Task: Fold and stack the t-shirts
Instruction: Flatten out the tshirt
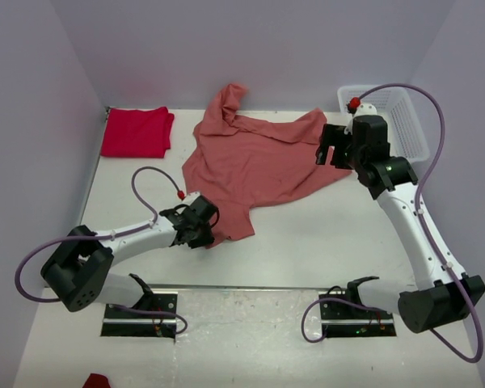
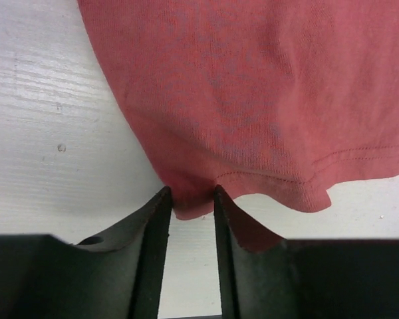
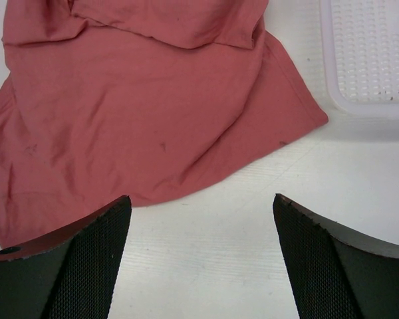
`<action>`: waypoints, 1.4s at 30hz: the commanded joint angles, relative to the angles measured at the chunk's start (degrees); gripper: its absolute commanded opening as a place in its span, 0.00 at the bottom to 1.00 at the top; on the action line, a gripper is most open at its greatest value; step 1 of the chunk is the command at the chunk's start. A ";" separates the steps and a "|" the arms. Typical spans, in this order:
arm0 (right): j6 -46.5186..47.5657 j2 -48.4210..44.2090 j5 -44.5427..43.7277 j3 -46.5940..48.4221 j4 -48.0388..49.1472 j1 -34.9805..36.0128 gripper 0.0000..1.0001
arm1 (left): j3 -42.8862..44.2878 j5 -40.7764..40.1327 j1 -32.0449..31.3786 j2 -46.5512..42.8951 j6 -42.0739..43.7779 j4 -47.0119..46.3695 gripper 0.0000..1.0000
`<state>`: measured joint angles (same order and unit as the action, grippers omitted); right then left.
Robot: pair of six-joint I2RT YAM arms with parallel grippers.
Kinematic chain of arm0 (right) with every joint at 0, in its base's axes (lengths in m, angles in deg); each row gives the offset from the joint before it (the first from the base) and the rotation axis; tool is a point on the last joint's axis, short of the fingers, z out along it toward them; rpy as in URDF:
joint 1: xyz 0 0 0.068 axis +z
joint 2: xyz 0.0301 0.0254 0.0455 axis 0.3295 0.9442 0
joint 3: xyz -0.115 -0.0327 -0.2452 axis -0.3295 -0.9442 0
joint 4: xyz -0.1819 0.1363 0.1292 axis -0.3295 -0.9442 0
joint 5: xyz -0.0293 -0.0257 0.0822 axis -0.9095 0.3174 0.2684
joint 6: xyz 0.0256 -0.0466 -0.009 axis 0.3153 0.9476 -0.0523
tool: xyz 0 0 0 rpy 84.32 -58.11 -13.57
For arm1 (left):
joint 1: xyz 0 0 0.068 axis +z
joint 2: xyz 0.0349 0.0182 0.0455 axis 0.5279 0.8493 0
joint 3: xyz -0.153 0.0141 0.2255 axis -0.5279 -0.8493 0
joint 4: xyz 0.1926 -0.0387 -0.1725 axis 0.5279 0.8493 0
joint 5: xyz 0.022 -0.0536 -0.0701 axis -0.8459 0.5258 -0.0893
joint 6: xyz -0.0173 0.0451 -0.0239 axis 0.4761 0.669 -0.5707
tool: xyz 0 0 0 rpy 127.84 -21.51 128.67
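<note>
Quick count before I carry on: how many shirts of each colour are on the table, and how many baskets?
Pink t-shirt: 1
Red t-shirt: 1
White basket: 1
Total: 3

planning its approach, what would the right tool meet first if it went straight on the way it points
Probably the pink t-shirt, inside its near edge; nothing lies between the fingers of the open right tool. Depth is unclear, so it could touch bare table instead.
</note>
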<state>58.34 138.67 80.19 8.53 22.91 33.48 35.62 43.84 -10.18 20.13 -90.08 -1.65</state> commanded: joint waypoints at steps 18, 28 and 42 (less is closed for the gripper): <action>-0.51 -2.21 -1.83 -0.99 2.58 0.17 0.88 | -4.65 1.97 -0.32 1.29 -3.76 1.28 0.00; -0.51 -1.86 -1.48 -1.08 2.93 0.09 0.89 | 2.46 -4.17 -0.32 -7.06 -7.37 15.26 0.00; -0.34 -1.24 -1.39 -1.08 2.40 0.09 0.89 | 12.14 -3.57 -0.23 6.64 2.21 5.34 0.05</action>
<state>58.37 137.62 79.91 7.38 23.43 33.48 45.08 40.91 -10.22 24.61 -90.48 7.07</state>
